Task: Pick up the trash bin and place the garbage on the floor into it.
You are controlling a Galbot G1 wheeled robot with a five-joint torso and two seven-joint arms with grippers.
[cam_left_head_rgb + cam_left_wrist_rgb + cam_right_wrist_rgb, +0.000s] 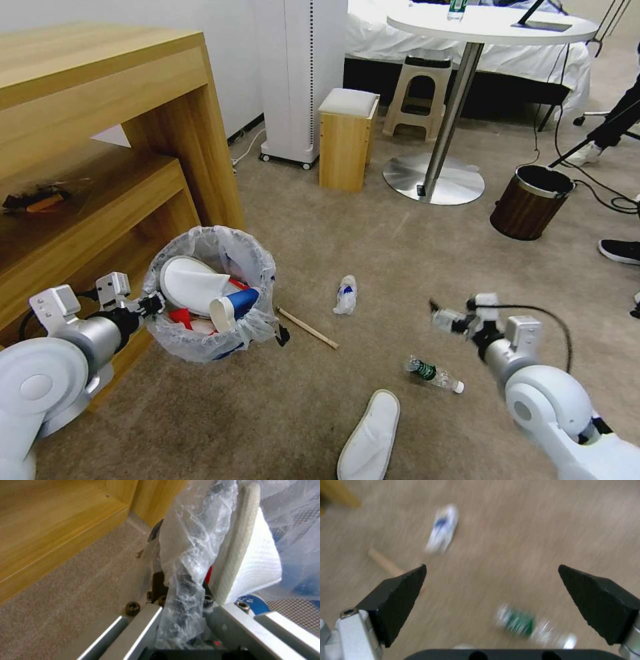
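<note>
Head view has our left tool [155, 305] at the left rim of the trash bin [212, 293], which sits tilted toward us just beside the foot of the wooden shelf unit [100, 167]. Left wrist view shows that tool pinching the folded-over plastic bag [183, 580] and the dark rim beneath it, one finger outside and one inside, with a white slipper [246, 555] leaning against the inner side. We judge this rim grip is what lets us carry the bin and keep its mouth turned up and open toward the litter.

Inside the bin we already see the slipper, a blue cup [235, 307] and something red. Still on the floor [400, 267] lie a crumpled white-and-blue wrapper [345, 295], a wooden stick [308, 328] with one end near the bin, a small plastic bottle [435, 375] and a second slipper [371, 437], all well apart from one another.

Our right tool [441, 313] hangs above the carpet between the wrapper and the bottle. Right wrist view shows its fingers [400, 597] spread wide with nothing between them, the bottle [523, 625] lying below the gap. We judge the task to be partway done, with four pieces left.
</note>
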